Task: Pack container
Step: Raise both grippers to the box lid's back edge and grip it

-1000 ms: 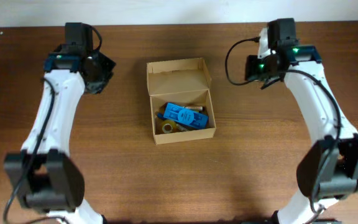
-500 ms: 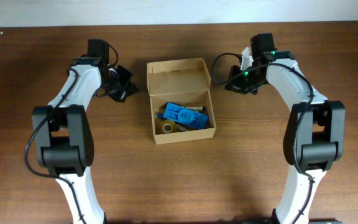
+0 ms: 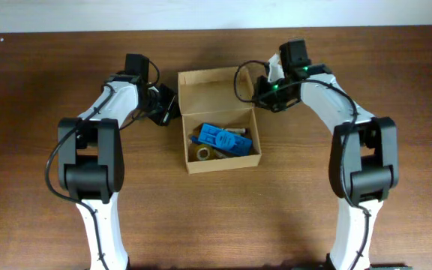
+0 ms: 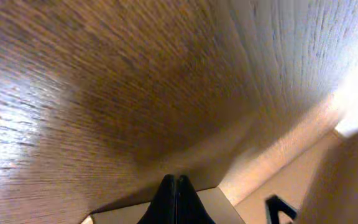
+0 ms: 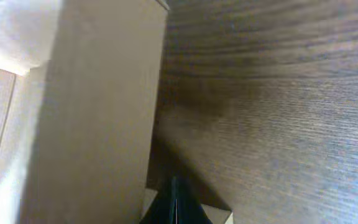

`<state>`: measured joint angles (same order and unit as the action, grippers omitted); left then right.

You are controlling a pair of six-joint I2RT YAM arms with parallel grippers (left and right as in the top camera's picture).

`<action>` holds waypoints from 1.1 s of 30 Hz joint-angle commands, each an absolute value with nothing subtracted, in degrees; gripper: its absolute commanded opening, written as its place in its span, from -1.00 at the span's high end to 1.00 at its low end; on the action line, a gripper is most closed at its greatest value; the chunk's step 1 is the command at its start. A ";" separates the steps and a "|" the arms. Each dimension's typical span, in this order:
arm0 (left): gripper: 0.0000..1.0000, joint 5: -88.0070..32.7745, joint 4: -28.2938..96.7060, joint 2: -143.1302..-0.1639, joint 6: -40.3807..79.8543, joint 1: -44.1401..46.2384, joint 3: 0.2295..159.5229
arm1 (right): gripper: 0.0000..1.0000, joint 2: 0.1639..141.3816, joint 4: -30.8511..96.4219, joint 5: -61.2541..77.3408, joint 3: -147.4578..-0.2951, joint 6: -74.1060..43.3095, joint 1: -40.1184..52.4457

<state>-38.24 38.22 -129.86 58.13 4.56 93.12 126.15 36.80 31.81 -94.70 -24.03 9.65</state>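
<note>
The tan cardboard container (image 3: 220,161) sits at the table's middle, its flap lid (image 3: 214,91) laid open toward the far side. Inside lie a blue plastic object (image 3: 222,139), a tape roll (image 3: 202,154) and some pens. My left gripper (image 3: 172,105) is shut and empty, right at the lid's left edge. In the left wrist view its closed tips (image 4: 175,186) lie over a cardboard side flap (image 4: 216,202). My right gripper (image 3: 259,91) is shut and empty at the lid's right edge. In the right wrist view its closed tips (image 5: 174,190) sit beside the cardboard wall (image 5: 98,106).
Brown wood tabletop (image 3: 66,210) runs all round the box. Its far edge meets a white wall strip (image 3: 216,13). Both arms reach in from the near side, one on each flank of the box.
Both arms have swung inward toward the box. The left gripper came right to the lid's left edge, the right gripper came left to the lid's right edge. The box has not moved.
</note>
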 commanded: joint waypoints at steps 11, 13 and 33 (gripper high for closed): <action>0.96 -46.30 32.99 -130.47 49.67 3.62 101.51 | 0.93 120.51 31.24 36.23 -95.61 -15.97 10.13; 0.97 -46.76 33.85 -130.47 48.58 3.57 103.26 | 0.93 119.35 31.51 36.34 -95.61 -14.31 10.17; 0.96 -43.62 39.22 -130.47 27.73 3.20 105.86 | 0.93 114.56 36.27 34.46 -95.59 1.93 10.50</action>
<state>-43.44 39.27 -130.02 33.58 3.25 104.22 118.63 35.48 33.91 -94.72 -1.37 9.45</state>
